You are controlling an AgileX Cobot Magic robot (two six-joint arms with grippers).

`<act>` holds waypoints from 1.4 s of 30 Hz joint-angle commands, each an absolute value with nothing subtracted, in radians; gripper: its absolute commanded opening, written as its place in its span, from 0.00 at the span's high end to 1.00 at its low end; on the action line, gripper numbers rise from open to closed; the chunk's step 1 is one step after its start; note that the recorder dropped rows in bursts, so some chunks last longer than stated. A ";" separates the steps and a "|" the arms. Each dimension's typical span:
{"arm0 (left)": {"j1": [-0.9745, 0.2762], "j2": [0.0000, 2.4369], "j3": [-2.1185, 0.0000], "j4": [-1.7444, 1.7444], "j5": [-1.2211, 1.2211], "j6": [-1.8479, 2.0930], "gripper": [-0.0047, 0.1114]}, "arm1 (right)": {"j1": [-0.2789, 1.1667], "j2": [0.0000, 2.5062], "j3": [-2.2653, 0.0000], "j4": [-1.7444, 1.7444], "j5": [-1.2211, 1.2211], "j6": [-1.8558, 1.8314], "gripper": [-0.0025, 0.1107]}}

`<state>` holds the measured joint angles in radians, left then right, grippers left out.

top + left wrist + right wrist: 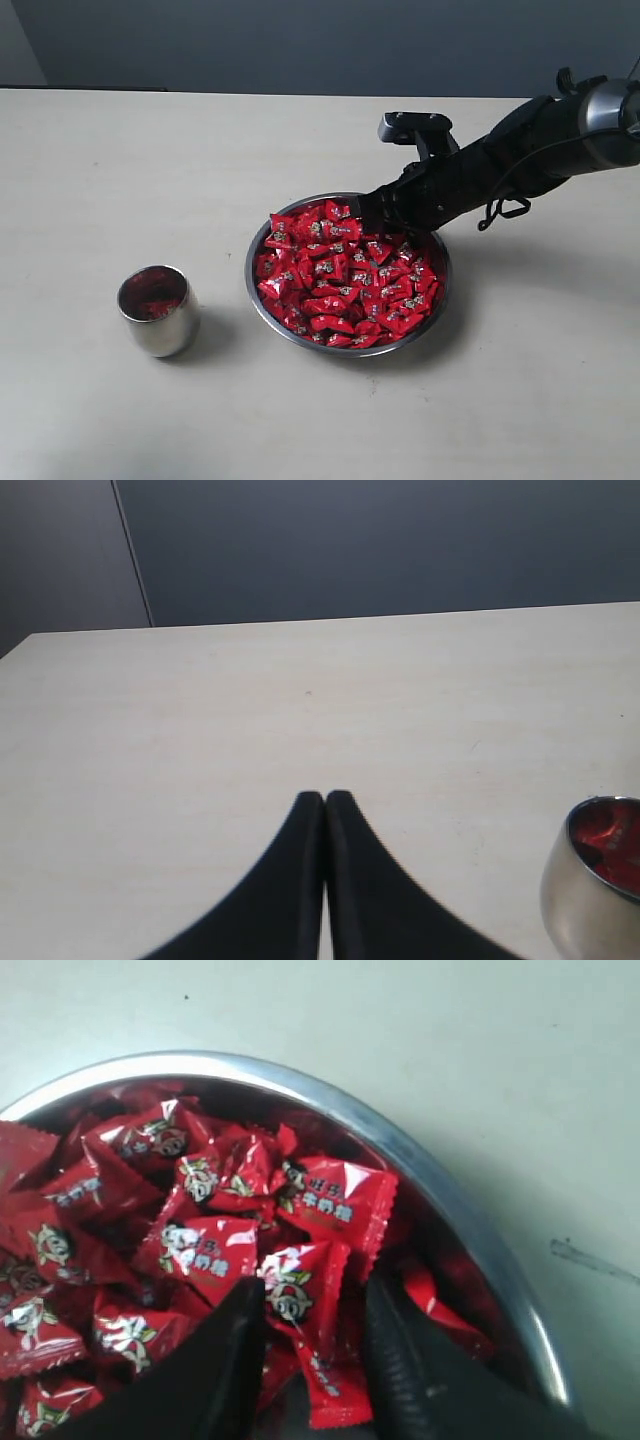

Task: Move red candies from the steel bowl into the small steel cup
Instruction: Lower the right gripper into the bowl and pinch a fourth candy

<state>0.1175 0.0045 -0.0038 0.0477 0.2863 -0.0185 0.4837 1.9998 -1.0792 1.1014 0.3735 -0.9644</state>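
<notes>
The steel bowl [249,278] holds a heap of red candies [340,275] at mid-table. My right gripper [366,208] reaches down into the bowl's far side. In the right wrist view its fingers [240,1340] stand open on either side of one red candy [305,1295], close to the bowl rim [400,1150]. The small steel cup [158,312] stands left of the bowl with some red candies [152,298] inside. The left wrist view shows the cup [585,890] to one side of my left gripper [325,798], which is shut and empty above bare table.
The light table [120,180] spreads wide around the bowl and cup. A dark wall [300,40] runs behind its far edge. The right arm [520,145] stretches in from the right, above the table.
</notes>
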 commanded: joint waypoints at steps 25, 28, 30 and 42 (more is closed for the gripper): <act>0.118 0.000 0.000 0.045 0.285 -0.020 0.96 | 0.478 2.000 -1.083 1.133 0.346 -0.968 0.68; 0.118 0.000 0.000 0.045 0.285 -0.020 0.96 | 0.478 2.000 -1.083 1.135 0.346 -0.968 0.68; 0.118 0.000 0.000 0.045 0.285 -0.020 0.96 | 0.478 2.000 -1.083 1.137 0.346 -0.968 0.68; 0.118 0.000 0.000 0.045 0.285 -0.020 0.96 | 0.480 2.031 -1.083 1.162 0.348 -0.968 0.68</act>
